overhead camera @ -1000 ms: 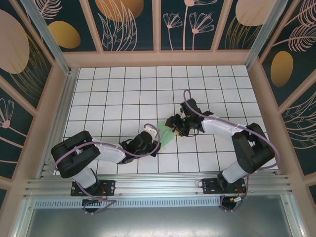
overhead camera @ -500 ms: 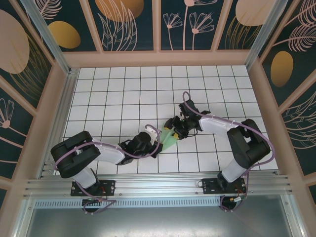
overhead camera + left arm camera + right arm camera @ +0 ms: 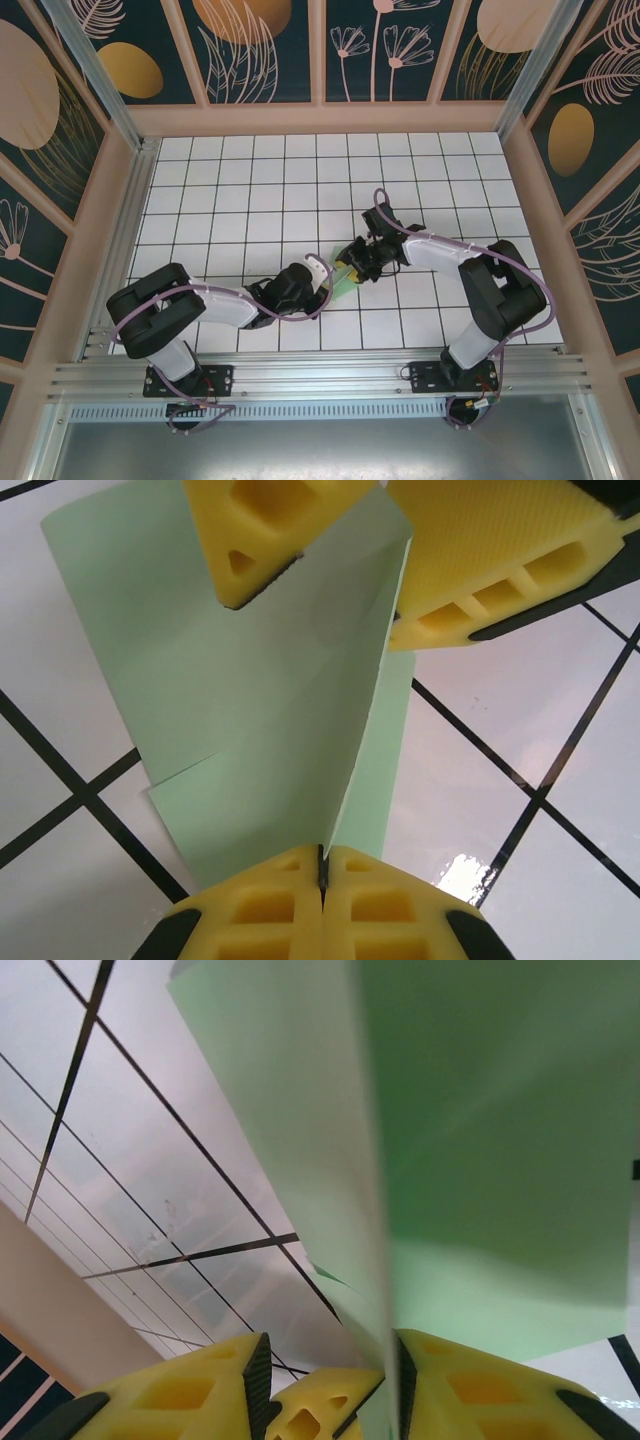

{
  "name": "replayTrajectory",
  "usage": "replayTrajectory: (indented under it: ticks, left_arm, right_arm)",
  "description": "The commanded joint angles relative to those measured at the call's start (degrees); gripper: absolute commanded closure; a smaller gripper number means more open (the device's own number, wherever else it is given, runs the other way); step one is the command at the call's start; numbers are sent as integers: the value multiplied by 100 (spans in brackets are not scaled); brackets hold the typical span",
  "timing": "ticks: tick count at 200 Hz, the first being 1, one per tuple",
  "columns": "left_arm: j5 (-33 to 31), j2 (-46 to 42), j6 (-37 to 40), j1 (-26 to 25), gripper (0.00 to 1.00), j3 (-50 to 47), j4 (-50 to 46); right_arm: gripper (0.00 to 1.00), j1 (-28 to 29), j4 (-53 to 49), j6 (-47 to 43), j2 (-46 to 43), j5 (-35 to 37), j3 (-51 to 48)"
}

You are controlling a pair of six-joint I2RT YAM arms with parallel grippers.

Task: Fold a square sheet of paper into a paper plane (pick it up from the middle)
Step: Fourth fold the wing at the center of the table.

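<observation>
The light green sheet of paper [image 3: 343,281] is partly folded, still broad, with a raised middle ridge, not yet a paper plane [image 3: 260,700]. It sits over the tiles at the table's middle front. My left gripper [image 3: 323,855] is shut on the near end of that ridge, seen from above as the left gripper [image 3: 320,285]. My right gripper [image 3: 325,1370] straddles the far end of the paper [image 3: 480,1140]. Its right finger [image 3: 480,1390] lies against the paper, while the left finger [image 3: 190,1390] stands off with a gap. In the left wrist view, the right gripper's fingers [image 3: 260,530] flank the ridge.
White tiled floor [image 3: 250,190] with black grid lines stretches behind and to both sides. Patterned walls [image 3: 320,60] enclose it. An aluminium rail [image 3: 320,375] runs along the front by the arm bases.
The right gripper has slid along the paper toward the left gripper, and its jaws have narrowed around the ridge. The left gripper stays shut on the paper, shifted slightly right.
</observation>
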Motion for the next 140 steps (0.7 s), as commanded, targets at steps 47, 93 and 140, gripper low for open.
replayTrajectory:
  ticks: [47, 93, 140]
  left_arm:
    - [-43, 89, 309, -41, 86, 108, -51]
    - [-75, 17, 309, -42, 68, 183, -135]
    - [-302, 82, 303, -42, 72, 219, -213]
  right_arm:
    - [96, -35, -263, 433, -152, 29, -89]
    - [97, -35, -172, 736, -268, 60, -176]
    - [93, -44, -98, 902, -356, 11, -197]
